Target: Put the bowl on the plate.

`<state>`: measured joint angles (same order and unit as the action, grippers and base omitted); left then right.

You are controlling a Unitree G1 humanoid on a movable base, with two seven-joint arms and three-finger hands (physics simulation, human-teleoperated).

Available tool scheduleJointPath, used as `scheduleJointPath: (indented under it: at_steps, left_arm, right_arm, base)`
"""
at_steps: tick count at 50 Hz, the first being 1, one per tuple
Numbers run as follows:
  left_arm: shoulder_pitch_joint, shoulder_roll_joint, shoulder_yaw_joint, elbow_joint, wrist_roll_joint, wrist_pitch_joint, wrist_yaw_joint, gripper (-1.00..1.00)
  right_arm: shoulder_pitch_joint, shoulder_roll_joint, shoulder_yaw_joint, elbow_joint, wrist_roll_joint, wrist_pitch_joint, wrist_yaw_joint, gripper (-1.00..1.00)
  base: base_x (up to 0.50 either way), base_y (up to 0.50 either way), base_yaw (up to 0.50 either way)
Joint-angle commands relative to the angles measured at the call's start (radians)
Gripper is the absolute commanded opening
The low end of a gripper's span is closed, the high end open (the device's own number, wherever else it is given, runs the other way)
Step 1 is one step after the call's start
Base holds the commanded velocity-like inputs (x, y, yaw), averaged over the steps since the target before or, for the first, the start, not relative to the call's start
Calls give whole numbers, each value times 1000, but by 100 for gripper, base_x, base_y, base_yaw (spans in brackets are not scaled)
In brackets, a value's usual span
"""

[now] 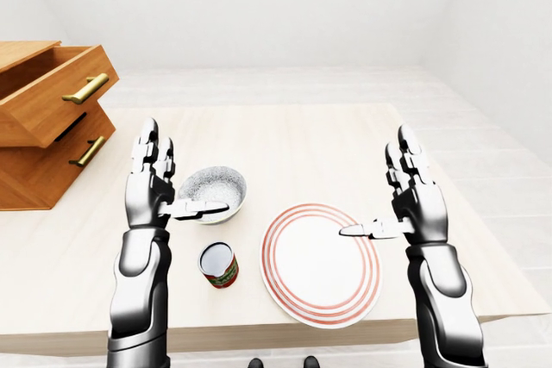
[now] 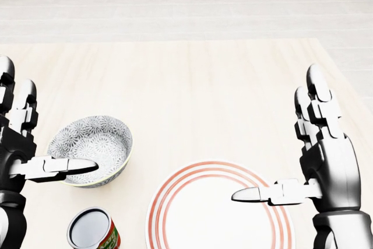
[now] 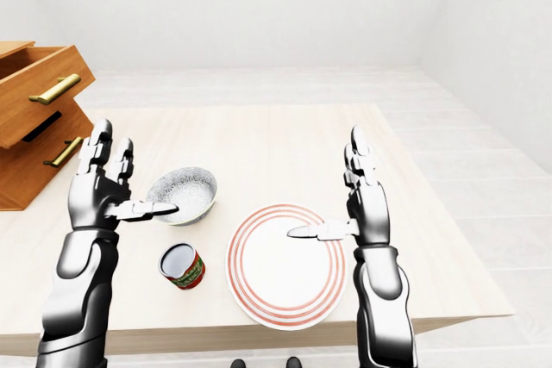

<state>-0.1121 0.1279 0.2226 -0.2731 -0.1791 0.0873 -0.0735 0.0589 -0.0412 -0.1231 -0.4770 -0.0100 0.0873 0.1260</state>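
Note:
A small patterned grey bowl (image 1: 214, 191) stands upright on the light wooden table (image 1: 285, 140), left of a white plate (image 1: 321, 263) with red rings. My left hand (image 1: 168, 183) is open just left of the bowl, its thumb stretched over the bowl's near rim, fingers pointing up. Above the plate's right edge my right hand (image 1: 392, 191) is open too, with the thumb reaching over the plate. Neither hand holds anything.
A red-labelled open can (image 1: 219, 265) stands below the bowl, left of the plate. A wooden drawer unit (image 1: 47, 122) with brass handles, its top drawer pulled out, sits at the table's left. The table's near edge runs just under the plate.

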Motion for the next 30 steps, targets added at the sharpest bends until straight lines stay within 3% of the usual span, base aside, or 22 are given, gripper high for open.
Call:
scheduleJointPath:
  at_steps: [1,3,10,15,24,30]
  left_arm:
    - [4,0,-24,14,55,0,-10,100]
    - [-4,-3,-11,5,34,0,-16,100]
    - [-49,9,-17,51,91,0,18,100]
    - [-69,22,-47,119,179,0,33,100]
    - [-81,50,-73,152,252,0,-69,100]
    - [-98,53,-61,145,310,0,-61,100]
  right_arm:
    - [22,-3,1,-13,-6,0,15,100]
    - [23,1,-4,-22,-10,0,8,100]
    - [39,3,-32,-61,5,0,14,100]
    - [46,2,-30,-62,-2,0,22,100]
    - [54,4,-34,-65,-8,0,38,100]
    - [59,6,-39,-56,-5,0,47,100]
  base:
    - [0,0,0]
    - [0,0,0]
    - [0,0,0]
    - [0,0,0]
    - [0,0,0]
    - [0,0,0]
